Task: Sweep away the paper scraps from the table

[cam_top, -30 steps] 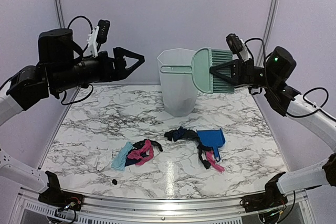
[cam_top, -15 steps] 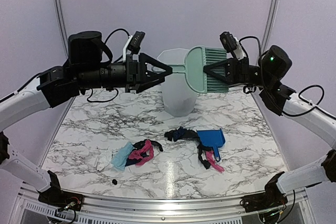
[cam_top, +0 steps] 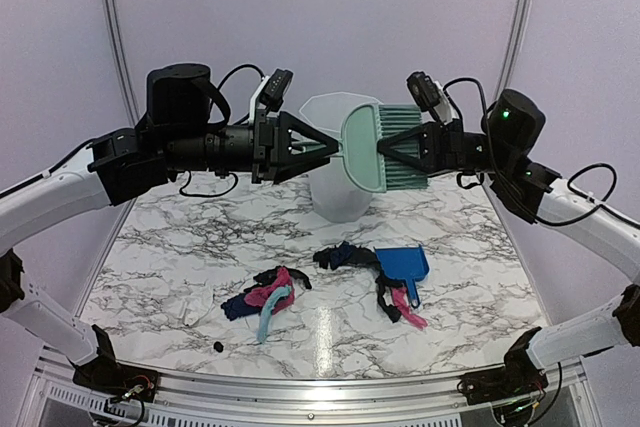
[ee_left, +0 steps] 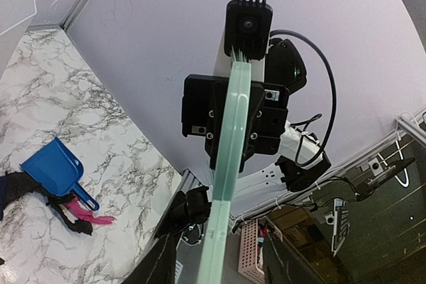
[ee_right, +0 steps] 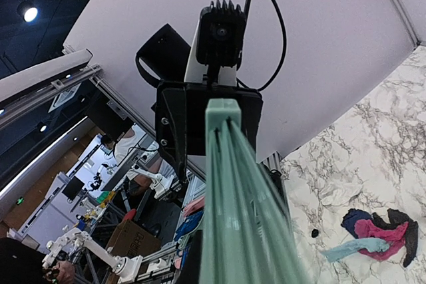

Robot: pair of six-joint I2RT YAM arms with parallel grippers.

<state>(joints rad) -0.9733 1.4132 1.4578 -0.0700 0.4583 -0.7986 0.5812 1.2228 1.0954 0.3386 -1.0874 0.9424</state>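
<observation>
A pale green hand brush (cam_top: 362, 147) hangs in the air above the table (cam_top: 150, 247), between both arms. My right gripper (cam_top: 388, 147) is shut on its bristle end (ee_right: 239, 217). My left gripper (cam_top: 327, 148) straddles the brush handle (ee_left: 226, 164); its fingers (ee_left: 163, 261) stand a little off it on both sides, open. Paper scraps lie in three clumps: pink, navy and light blue (cam_top: 262, 299), dark navy (cam_top: 340, 255), and black with pink (cam_top: 402, 305).
A blue dustpan (cam_top: 403, 265) lies on the table among the right-hand scraps, also in the left wrist view (ee_left: 52, 167). A translucent white bin (cam_top: 340, 197) stands at the back centre, right behind the brush. A small black bit (cam_top: 218, 347) lies near the front edge.
My left arm swung right to the brush handle and its jaws narrowed around it. The right arm carried the brush slightly left. The light blue strip in the left clump now lies differently.
</observation>
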